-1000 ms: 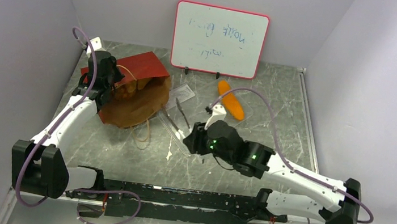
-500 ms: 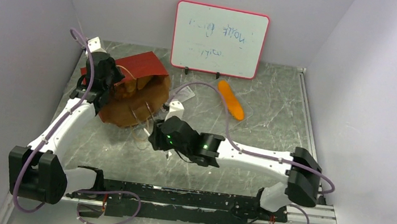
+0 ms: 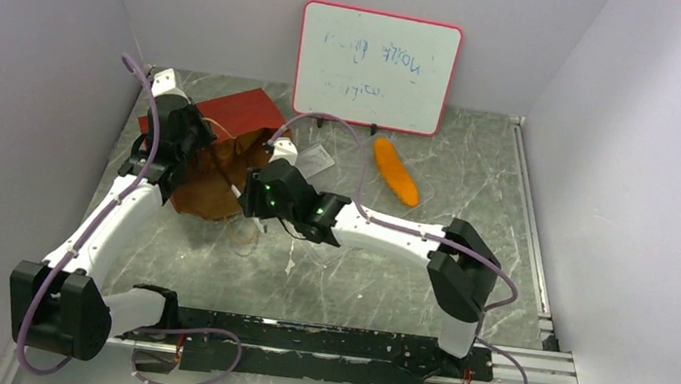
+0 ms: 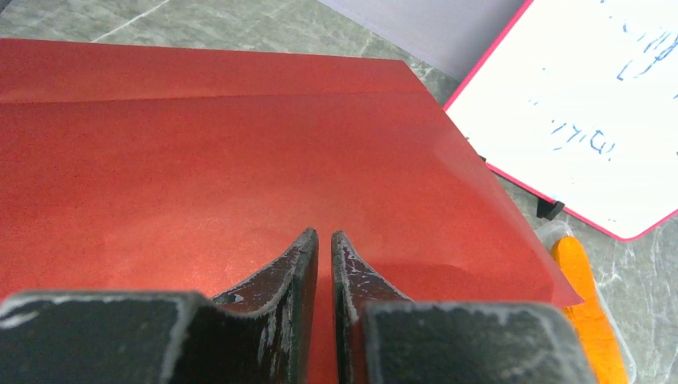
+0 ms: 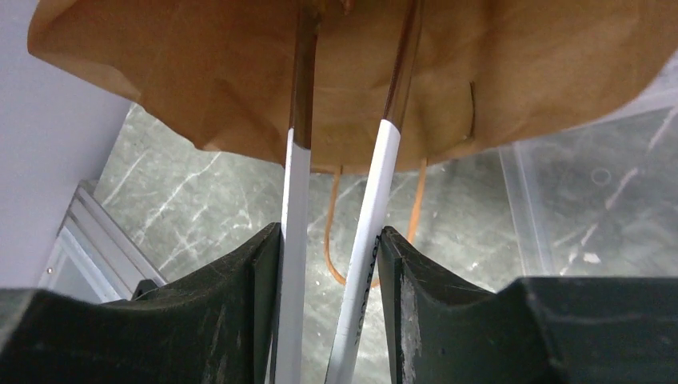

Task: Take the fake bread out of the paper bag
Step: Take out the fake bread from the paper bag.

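The paper bag [image 3: 241,111], red outside and brown inside, lies on its side at the back left with its mouth facing the front right. My left gripper [image 3: 185,134] is at its upper rear edge, its jaws [image 4: 324,236] pinched on the red paper [image 4: 240,144]. My right gripper [image 3: 255,197] holds a pair of white tongs [image 5: 376,200]. Their brown tips reach into the bag's kraft mouth [image 5: 520,72]. An orange baguette [image 3: 395,171] lies on the table right of the bag. I cannot make out any bread inside the bag.
A whiteboard [image 3: 376,67] stands against the back wall. A clear plastic tray [image 5: 592,184] lies just right of the bag's mouth. The bag's orange loop handle [image 3: 242,231] trails on the table in front. Grey walls close in both sides.
My right arm has swung left from the middle of the table, carrying the tongs to the bag's mouth and into it. The left gripper and bag shifted only slightly.
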Controlling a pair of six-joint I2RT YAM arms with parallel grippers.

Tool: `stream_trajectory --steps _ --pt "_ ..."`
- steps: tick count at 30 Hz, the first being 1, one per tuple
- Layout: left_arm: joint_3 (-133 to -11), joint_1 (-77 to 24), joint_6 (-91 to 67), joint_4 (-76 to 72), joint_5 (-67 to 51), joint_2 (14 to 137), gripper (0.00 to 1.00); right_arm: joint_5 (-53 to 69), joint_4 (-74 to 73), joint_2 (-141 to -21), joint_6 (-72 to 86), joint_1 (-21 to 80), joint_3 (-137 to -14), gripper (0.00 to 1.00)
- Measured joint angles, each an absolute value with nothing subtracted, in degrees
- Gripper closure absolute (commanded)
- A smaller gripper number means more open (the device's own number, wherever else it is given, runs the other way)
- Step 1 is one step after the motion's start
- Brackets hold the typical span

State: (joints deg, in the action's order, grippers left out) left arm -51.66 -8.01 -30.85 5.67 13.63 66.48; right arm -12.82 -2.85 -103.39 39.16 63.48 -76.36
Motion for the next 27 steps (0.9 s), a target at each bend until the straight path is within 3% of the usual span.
stream_trajectory --steps 27 --pt "-50.81 -8.43 -30.85 5.85 12.36 65.76 0.93 -6.63 -0.91 -117.40 40.27 57.58 -89.45 0.54"
